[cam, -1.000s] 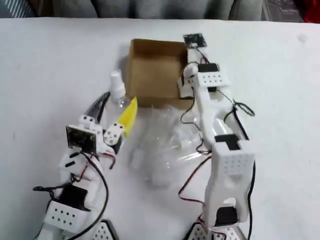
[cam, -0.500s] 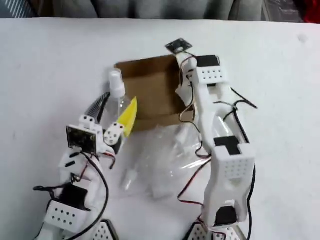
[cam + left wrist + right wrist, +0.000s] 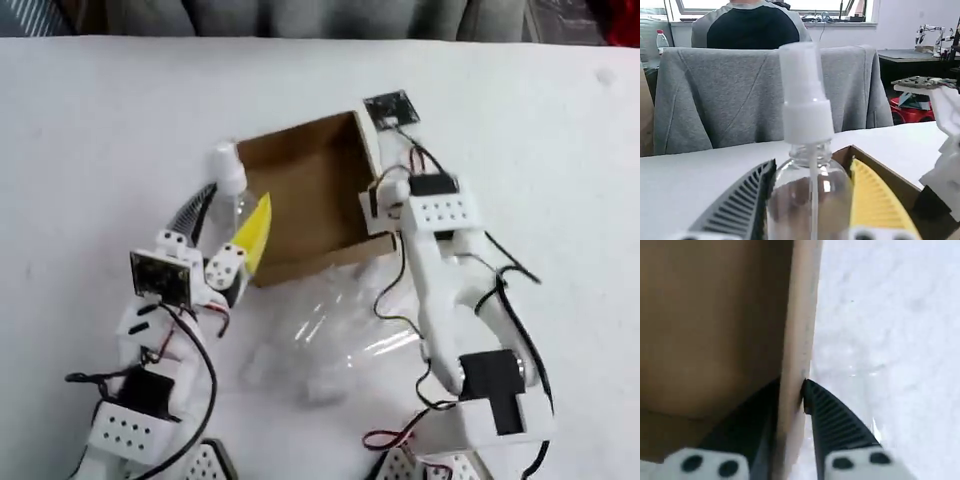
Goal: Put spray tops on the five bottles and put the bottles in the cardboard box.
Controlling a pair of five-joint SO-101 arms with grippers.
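Note:
My left gripper (image 3: 228, 215) is shut on a clear bottle (image 3: 807, 195) that stands upright with a white spray top (image 3: 805, 100) on it, between the black finger (image 3: 747, 200) and the yellow finger (image 3: 875, 200). In the high view the bottle (image 3: 232, 185) is right at the left wall of the open cardboard box (image 3: 310, 195). The box sits turned at an angle. My right gripper (image 3: 378, 200) is on its right wall, and in the right wrist view that gripper (image 3: 790, 385) is shut on the box wall (image 3: 797, 330), one finger inside and one outside.
A crumpled clear plastic bag (image 3: 330, 320) with clear bottles and small white parts lies between the two arms, just in front of the box. A grey upholstered chair back (image 3: 730, 95) stands past the table's far edge. White tabletop (image 3: 560, 150) spreads to the right and far left.
The right arm has pulled the box nearer to the front and turned it, its right side swinging round. The left gripper with the bottle has hardly moved.

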